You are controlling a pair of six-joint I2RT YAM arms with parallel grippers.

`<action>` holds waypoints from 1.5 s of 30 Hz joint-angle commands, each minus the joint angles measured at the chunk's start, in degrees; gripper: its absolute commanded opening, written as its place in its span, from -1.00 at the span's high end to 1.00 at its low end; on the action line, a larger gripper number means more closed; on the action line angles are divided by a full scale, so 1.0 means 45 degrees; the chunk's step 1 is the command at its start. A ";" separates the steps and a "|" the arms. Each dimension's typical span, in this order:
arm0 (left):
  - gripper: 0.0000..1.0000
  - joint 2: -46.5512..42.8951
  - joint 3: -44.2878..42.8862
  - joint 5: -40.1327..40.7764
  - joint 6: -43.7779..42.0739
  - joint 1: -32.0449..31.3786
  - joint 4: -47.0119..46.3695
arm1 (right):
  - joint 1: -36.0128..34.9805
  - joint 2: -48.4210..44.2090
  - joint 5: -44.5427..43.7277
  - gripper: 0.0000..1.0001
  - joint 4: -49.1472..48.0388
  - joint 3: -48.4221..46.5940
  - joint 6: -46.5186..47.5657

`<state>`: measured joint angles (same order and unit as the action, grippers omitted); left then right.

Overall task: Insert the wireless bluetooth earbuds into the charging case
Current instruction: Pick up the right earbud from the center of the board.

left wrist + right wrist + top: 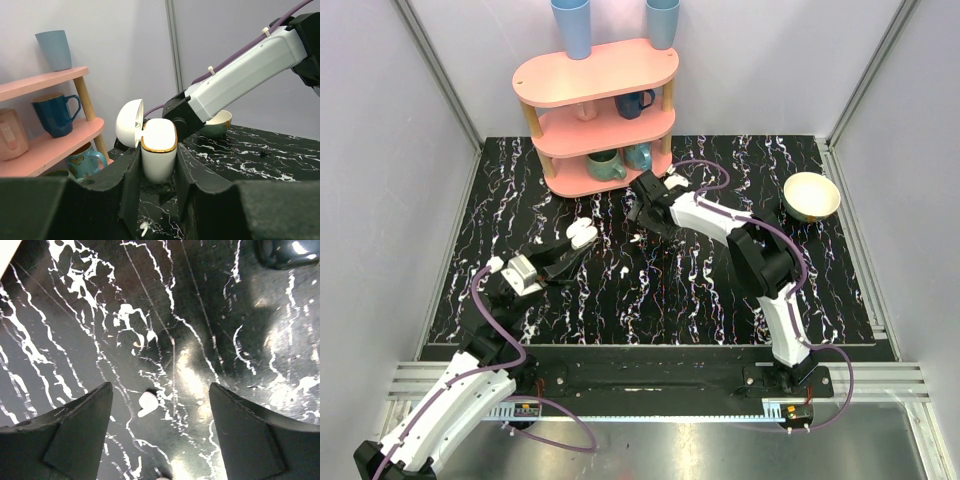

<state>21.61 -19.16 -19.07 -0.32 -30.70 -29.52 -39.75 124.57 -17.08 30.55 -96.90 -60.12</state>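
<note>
My left gripper (pixel 572 247) is shut on the white charging case (pixel 582 234) and holds it upright above the table. In the left wrist view the case (pixel 159 157) stands between my fingers with its gold-rimmed top showing and its lid (pixel 129 122) swung open to the left. One tiny white earbud (pixel 144 229) lies on the table below the case. My right gripper (pixel 642 216) hovers open over the table near the shelf. In the right wrist view a white earbud (pixel 147 404) lies on the table between the open fingers (pixel 85 425), touching neither. Another white bit (pixel 163 478) peeks in at the bottom edge.
A pink three-tier shelf (pixel 595 75) with mugs and two blue cups stands at the back, close behind the right gripper. A cream bowl (pixel 811 195) sits at the back right. The right arm (pixel 240 75) reaches across just beyond the held case.
</note>
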 commanded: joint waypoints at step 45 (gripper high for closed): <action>1.00 -0.0172 -0.0372 0.0683 -0.0398 -0.0014 -0.0784 | -0.0054 0.1262 0.1471 -0.36 0.2822 -0.2059 -0.5273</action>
<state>21.78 -19.16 -17.63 -1.50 -30.70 -30.50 -39.70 129.60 -9.50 43.11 -104.55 -82.35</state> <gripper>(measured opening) 0.329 0.687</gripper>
